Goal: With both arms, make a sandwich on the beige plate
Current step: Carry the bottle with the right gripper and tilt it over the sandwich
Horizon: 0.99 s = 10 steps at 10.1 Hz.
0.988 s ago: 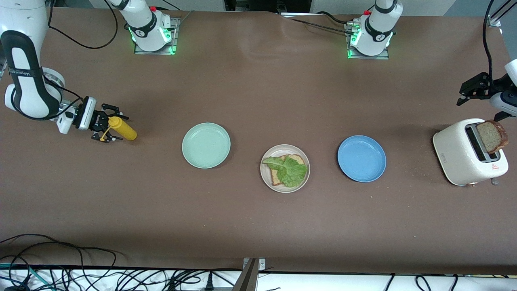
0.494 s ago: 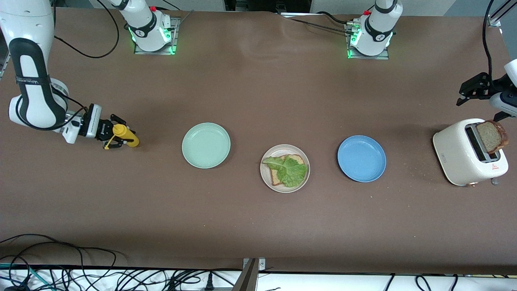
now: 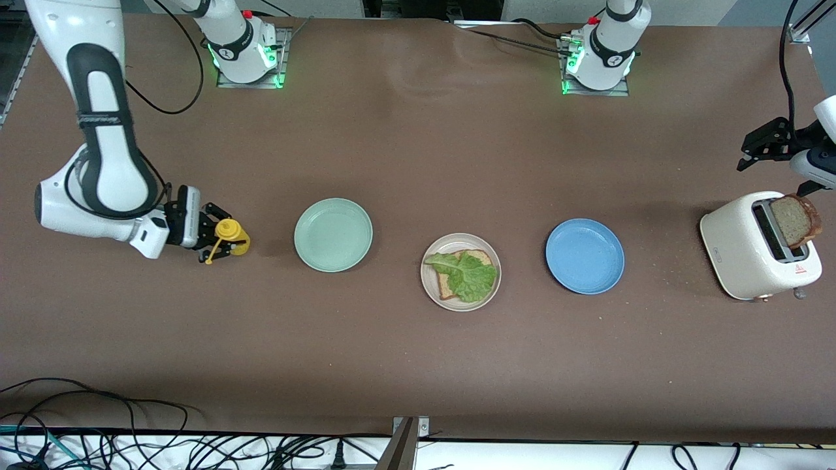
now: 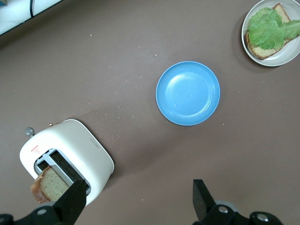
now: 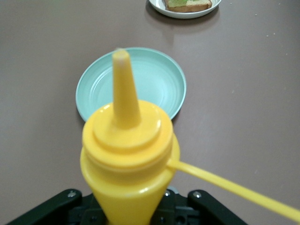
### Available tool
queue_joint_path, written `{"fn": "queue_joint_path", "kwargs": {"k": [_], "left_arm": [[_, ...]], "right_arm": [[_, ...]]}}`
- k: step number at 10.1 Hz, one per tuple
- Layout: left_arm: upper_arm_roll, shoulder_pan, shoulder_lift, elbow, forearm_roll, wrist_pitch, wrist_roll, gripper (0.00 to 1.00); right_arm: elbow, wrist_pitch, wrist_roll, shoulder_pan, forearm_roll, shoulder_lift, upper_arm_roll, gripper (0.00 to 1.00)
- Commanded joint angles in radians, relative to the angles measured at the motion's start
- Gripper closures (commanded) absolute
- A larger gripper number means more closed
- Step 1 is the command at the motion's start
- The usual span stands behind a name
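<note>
The right gripper [image 3: 219, 240] is clenched on a yellow bottle [image 3: 230, 233], at the right arm's end of the table [image 3: 418, 365], beside the mint plate [image 3: 333, 234]. In the right wrist view the bottle [image 5: 127, 159] points its nozzle toward the mint plate [image 5: 154, 89], and a thin yellow strap runs off from its cap.

The mint plate lies between the bottle and the beige plate [image 3: 429, 287]. It carries nothing.

The beige plate, taken as the landmark, sits near mid-table and slightly nearer the front camera than the plates on either side of it. On it lies one bread slice [image 3: 449, 284], and a lettuce leaf [image 3: 465, 274] covers most of that slice.

The blue plate [image 3: 584, 256] lies beside the beige plate, toward the left arm's end. It is bare.

A white toaster [image 3: 741, 251] stands well apart from the beige plate, at the left arm's end. A second bread slice [image 3: 794, 220] sticks up out of its slot.

The left gripper [image 4: 138, 199] hangs over the table close to the toaster [image 4: 89, 150], its fingers [image 4: 202, 199] spread wide and holding nothing. The left arm waits.
</note>
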Motion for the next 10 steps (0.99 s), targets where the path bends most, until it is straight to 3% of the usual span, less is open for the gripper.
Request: {"fn": "queue_joint_path", "kwargs": {"k": [1, 5, 9, 10], "left_arm": [[0.004, 0.002, 0.007, 0.020, -0.020, -0.021, 0.025, 0.00], [0.004, -0.001, 0.007, 0.020, -0.018, -0.021, 0.025, 0.00], [0.004, -0.003, 0.009, 0.020, -0.020, -0.021, 0.024, 0.00], [0.004, -0.003, 0.009, 0.020, -0.020, -0.021, 0.025, 0.00]], "right_arm": [[0.132, -0.001, 0.313, 0.123, -0.179, -0.018, -0.009, 1.00], [0.304, 0.017, 0.940, 0.379, -0.495, 0.024, -0.005, 1.00], [0.487, 0.026, 1.476, 0.602, -0.803, 0.191, -0.005, 1.00], [0.512, 0.029, 1.569, 0.636, -0.846, 0.231, -0.005, 1.00]]}}
